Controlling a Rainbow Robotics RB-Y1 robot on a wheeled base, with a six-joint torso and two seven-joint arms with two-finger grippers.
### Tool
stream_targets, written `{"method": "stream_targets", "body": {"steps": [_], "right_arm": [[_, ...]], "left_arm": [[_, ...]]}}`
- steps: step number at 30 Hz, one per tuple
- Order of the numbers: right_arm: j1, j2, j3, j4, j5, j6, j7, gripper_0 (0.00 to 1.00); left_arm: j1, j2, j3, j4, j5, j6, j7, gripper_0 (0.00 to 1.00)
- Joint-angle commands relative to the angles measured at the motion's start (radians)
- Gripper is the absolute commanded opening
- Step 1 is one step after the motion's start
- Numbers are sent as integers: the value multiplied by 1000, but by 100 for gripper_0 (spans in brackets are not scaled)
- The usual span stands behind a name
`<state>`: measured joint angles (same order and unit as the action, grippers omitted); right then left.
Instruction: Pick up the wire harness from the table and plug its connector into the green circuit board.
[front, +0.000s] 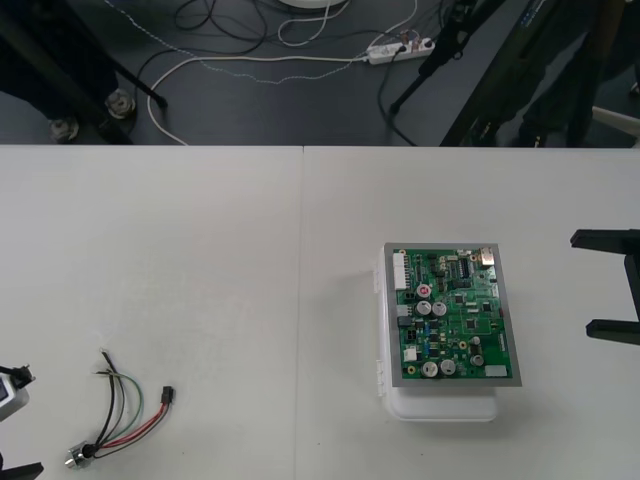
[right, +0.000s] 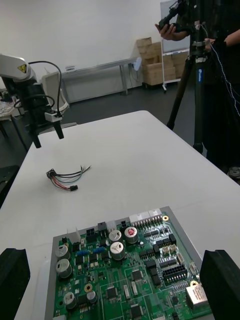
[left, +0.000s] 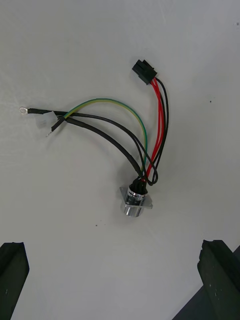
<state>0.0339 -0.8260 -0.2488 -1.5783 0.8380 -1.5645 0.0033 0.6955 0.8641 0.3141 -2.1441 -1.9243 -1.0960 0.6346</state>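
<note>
Nothing done: harness (left: 145, 150) lies unplugged at worktop's (front: 200, 250) near-left corner; left pincer (front: 28, 422) and right pincer (front: 606, 285) gape wide, empty.

I am working in a lab, it seems: a green circuit board (front: 452, 315) is lying on the table (front: 200, 250), cables (front: 250, 58) and a tripod (front: 440, 60) behind.
</note>
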Motion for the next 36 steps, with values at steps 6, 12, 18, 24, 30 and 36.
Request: {"method": "stream_targets", "body": {"steps": [6,12,18,24,30,36], "right_arm": [[-35,65,25,-17,-45,-6,4,100],[-52,99,45,-17,-54,-6,3,100],[-58,94,79,-19,-76,-6,7,100],[-60,62,128,-60,-86,-6,3,100],[-60,36,151,-69,-91,-6,10,100],[-60,-13,206,-78,-125,-6,30,100]], "left_arm": [[18,-16,-61,-28,-64,42,-69,100],[-1,-16,-110,-28,-131,53,-81,100],[-16,-16,-159,-27,-190,90,-98,100],[-31,-14,-188,-28,-216,91,-115,100],[-48,-13,-217,-22,-272,91,-119,100],[-54,-13,-253,-2,-295,114,-121,100]]}}
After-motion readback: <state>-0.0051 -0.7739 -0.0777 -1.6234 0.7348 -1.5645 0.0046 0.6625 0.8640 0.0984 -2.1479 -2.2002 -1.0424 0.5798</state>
